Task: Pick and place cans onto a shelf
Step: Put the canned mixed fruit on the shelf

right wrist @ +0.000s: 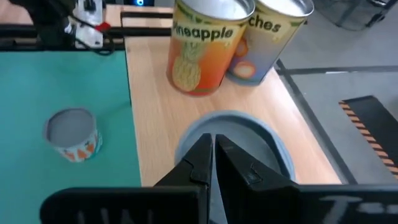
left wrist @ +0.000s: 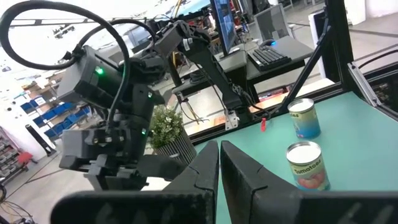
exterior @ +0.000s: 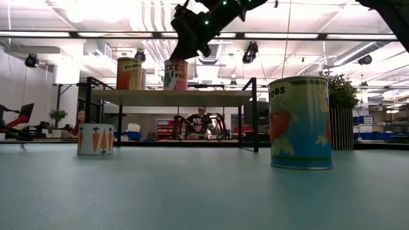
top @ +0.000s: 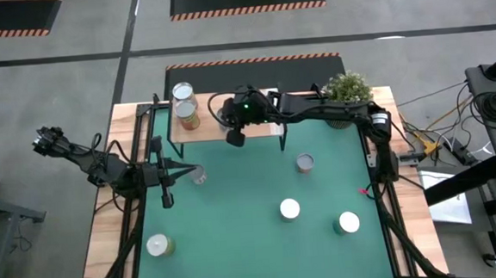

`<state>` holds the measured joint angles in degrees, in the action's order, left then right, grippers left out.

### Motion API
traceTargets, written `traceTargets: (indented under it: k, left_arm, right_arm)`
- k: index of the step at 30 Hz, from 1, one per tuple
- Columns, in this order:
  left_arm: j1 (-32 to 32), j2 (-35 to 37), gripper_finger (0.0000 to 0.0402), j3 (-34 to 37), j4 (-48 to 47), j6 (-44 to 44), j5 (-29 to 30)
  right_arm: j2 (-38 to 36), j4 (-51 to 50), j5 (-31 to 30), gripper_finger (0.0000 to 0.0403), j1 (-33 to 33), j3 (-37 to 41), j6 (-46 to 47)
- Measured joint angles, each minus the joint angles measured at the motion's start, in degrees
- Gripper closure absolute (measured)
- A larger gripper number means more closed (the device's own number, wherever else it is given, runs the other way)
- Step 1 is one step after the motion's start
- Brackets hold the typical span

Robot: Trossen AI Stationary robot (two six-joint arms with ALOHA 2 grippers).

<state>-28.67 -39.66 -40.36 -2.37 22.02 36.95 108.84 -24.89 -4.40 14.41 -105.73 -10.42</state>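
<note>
The shelf (top: 269, 129) stands along the far edge of the green table (top: 246, 243), at about twelve o'clock from the table's middle. Two cans sit side by side on its eleven o'clock end, the pineapple can (right wrist: 208, 46) and the peaches can (right wrist: 273, 37), touching or nearly so. A third, the fruit can (exterior: 175, 75), stands on the board just beside them, and from the right wrist its grey top (right wrist: 239, 140) lies straight under the fingers.

The right gripper (top: 235, 138) hangs over the shelf's front edge, right above that fruit can, its two fingers (right wrist: 199, 165) pressed together with nothing between them. I can't tell whether the tips touch the lid.

The left gripper (top: 167, 198) waits at about nine o'clock over the mat, fingers (left wrist: 205, 174) together and holding nothing.

Five cans are out on the mat. The carrot can (top: 199, 174) is just beside the left gripper, at ten o'clock of centre. A grey-topped can (top: 305, 162) sits at two o'clock. A white-topped can (top: 289, 209) is near five o'clock, another (top: 349, 222) farther toward four o'clock, and the last (top: 158, 244) is at eight o'clock by the table's edge.

A potted plant (top: 347, 88) stands at the one o'clock corner.
</note>
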Motion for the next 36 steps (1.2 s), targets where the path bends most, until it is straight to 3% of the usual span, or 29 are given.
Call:
traceTargets:
  k: [23,36]
  left_arm:
    - [0.0,0.0,0.0402,0.0,0.0,0.0,0.0]
    - [0.0,0.0,0.0402,0.0,0.0,0.0,0.0]
  right_arm:
    - [-0.8,-0.2,-0.1,0.039,0.2,-3.4,-1.2]
    - [-0.8,-2.1,-0.1,0.039,0.2,-1.4,-1.6]
